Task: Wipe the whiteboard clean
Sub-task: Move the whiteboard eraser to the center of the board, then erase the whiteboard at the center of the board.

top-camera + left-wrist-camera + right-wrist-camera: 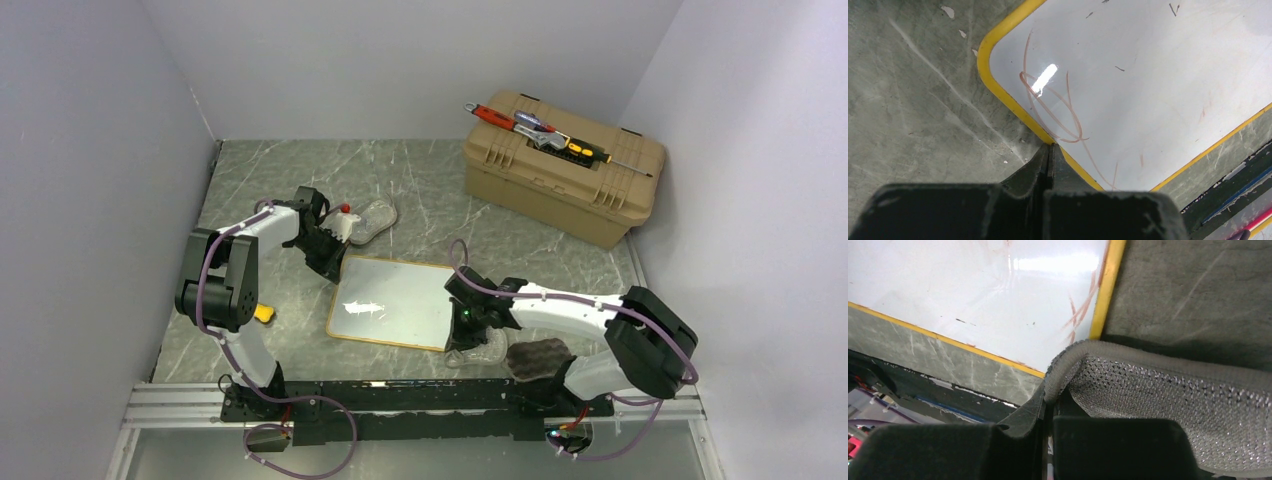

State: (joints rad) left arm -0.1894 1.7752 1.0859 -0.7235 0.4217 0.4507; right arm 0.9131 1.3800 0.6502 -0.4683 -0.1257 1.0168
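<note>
We log a grey-green marbled table (300, 170) walled in by white panels. At its far right corner sits a tan toolbox (560, 185), lid shut, with hand tools (540, 132) lying across the top.

The whiteboard (400, 290) lies flat on the table mid-field, between the two arms and slightly skewed, its yellow frame complete all round. The surface is glossy with light glare. We see thin reddish-brown loops (1053, 110) near its far left corner and a few more strokes by the near right corner.

The left gripper (1050, 149) is clenched with nothing between its fingers. Its tip is down at the yellow frame by the board's far left corner; we cannot tell whether it is pressing.

The right gripper (1047, 402) is at the board's near right corner. It is pinched on the folded edge of a grey mesh cloth (1158, 390), which spreads to the right over the table just off the frame.

Behind the left gripper we note a clear plastic piece (372, 220) with a small red-capped item just beside it.
</note>
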